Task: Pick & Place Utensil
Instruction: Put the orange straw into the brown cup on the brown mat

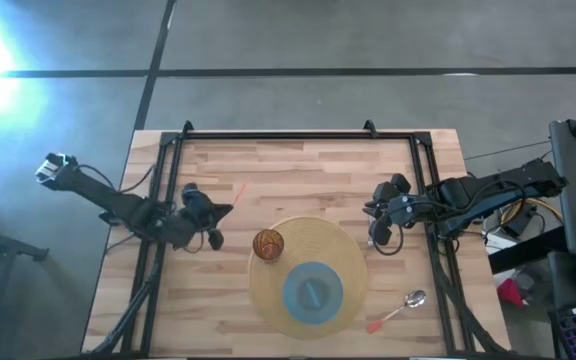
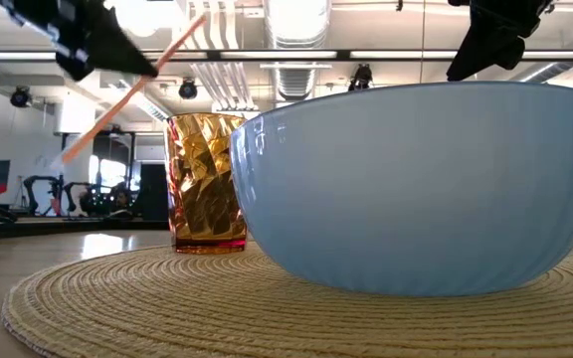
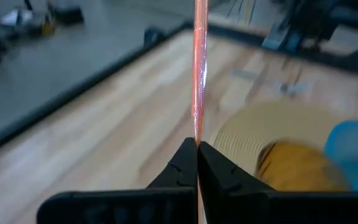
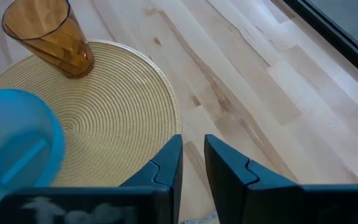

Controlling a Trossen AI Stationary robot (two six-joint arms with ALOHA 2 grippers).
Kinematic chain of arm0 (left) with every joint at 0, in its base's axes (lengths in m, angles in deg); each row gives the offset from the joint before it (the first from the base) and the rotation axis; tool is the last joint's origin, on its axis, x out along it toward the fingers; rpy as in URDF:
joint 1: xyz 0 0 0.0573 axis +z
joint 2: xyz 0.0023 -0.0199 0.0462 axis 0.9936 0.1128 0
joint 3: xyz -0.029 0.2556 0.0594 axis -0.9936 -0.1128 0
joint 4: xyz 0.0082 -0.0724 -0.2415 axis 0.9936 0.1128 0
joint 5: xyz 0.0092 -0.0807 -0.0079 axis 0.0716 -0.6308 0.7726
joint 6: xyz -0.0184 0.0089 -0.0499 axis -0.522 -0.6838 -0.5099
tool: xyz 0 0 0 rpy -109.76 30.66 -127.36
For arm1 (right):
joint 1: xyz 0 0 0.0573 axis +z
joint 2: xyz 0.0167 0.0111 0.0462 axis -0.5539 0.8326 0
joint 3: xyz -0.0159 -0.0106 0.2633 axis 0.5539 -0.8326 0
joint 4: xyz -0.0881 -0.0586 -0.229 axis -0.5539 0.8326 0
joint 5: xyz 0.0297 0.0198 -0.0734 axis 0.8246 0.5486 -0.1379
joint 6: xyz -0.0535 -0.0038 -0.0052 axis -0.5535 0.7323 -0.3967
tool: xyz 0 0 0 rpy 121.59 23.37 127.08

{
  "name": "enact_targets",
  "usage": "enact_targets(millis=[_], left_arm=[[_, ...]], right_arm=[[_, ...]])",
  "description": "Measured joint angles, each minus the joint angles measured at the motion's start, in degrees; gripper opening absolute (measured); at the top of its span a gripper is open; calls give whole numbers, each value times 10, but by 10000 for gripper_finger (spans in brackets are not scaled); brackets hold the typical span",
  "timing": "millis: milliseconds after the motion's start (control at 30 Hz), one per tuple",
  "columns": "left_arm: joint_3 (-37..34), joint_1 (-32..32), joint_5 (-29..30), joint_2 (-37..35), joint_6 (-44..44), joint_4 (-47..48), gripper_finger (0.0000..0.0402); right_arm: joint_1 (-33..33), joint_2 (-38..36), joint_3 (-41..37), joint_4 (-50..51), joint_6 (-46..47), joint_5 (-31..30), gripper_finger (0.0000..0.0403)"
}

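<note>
My left gripper (image 1: 215,212) hovers over the table's left half, left of the amber cup (image 1: 269,243), and is shut on a thin orange utensil (image 3: 199,74). Neither end of the utensil shows clearly. The cup and a light-blue bowl (image 1: 313,291) stand on a round woven placemat (image 1: 343,250). A pale blue piece (image 4: 23,162) lies inside the bowl. A spoon with a red handle (image 1: 398,310) lies on the table right of the mat. My right gripper (image 4: 192,158) hangs beyond the mat's far right edge, with its fingers slightly apart and nothing between them. My left gripper pinches the orange utensil's slim shaft (image 3: 197,140) between its two fingertips (image 3: 185,163). The shaft runs along the fingers and sticks out well past them. It is lifted clear of the table and slants in the air (image 2: 117,104), sticking out on both sides of the fingers.
Black rails (image 1: 268,136) frame the wooden tabletop along its far, left and right sides. Bare wood (image 1: 298,175) lies between the two arms, beyond the mat. The spoon is close to the table's near right corner.
</note>
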Motion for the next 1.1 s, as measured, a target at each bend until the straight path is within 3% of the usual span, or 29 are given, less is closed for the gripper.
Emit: enact_targets(millis=[367, 700, 1100], left_arm=[[0, 0, 12, -12, 181, -244, 0], [0, 0, 10, 34, 263, -383, 0], [0, 0, -81, 145, 345, -569, 0]], right_arm=[[0, 0, 0, 0, 0, 0, 74], [0, 0, 0, 0, 0, 0, 63], [0, 0, 0, 0, 0, 0, 65]])
